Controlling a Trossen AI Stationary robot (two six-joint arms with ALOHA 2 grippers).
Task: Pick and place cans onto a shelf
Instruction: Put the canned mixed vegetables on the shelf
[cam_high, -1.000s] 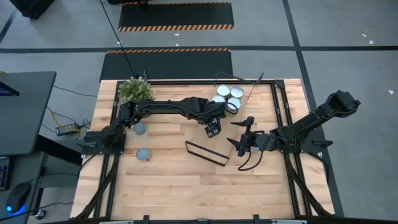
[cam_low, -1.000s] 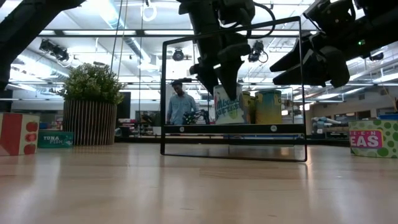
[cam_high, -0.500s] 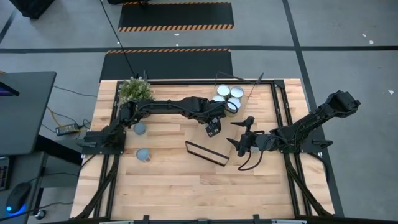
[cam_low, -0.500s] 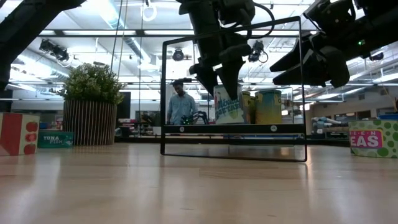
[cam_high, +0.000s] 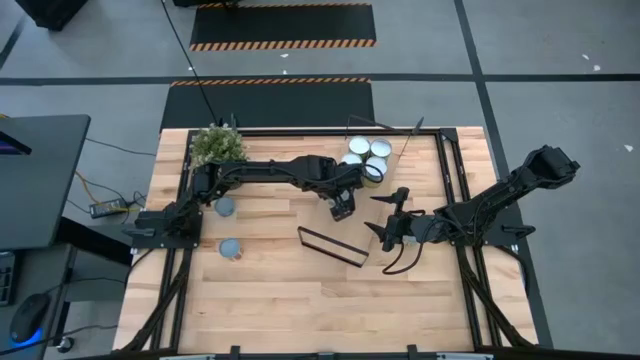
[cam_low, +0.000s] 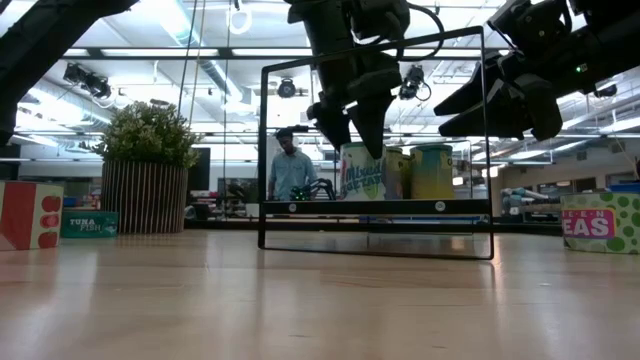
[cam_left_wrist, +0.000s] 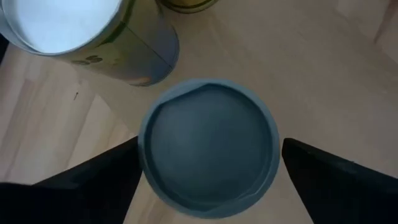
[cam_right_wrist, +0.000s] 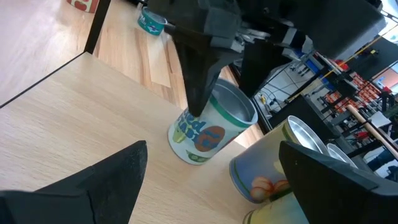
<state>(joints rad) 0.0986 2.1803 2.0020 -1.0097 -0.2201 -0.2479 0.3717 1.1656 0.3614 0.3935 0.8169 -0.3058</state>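
On the shelf (cam_high: 400, 215), beside the cluster of cans (cam_high: 366, 157), an upright can (cam_low: 362, 172) is straddled by the left gripper (cam_high: 343, 207), fingers spread wide and clear of its sides. Its round top is seen in the left wrist view, its label in the low view. Farther right, the right gripper (cam_high: 384, 216) is held wide open, empty.

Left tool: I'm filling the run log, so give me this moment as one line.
left tool: open, over can on shelf | can: standing, released | right tool: open, waiting nearby
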